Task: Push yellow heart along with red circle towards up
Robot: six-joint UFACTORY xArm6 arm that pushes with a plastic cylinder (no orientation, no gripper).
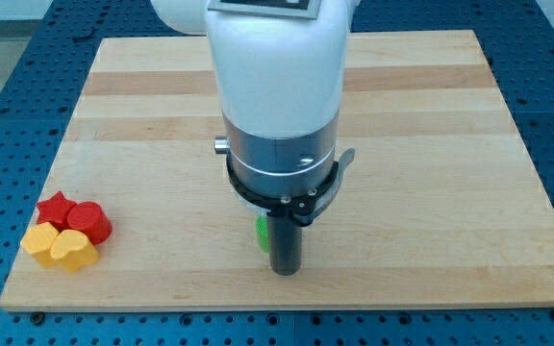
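The yellow heart [75, 252] lies near the board's bottom left corner. The red circle [90, 221] sits just above it, touching it. My tip [286, 272] is at the bottom middle of the board, far to the right of both blocks and touching neither. The arm's white and grey body rises above the tip and hides the middle of the board.
A red star [56, 206] sits left of the red circle, and another yellow block [40, 239] sits left of the heart; the cluster is packed tight. A green block [261, 234] peeks out just left of the rod. The wooden board [431, 144] rests on a blue table.
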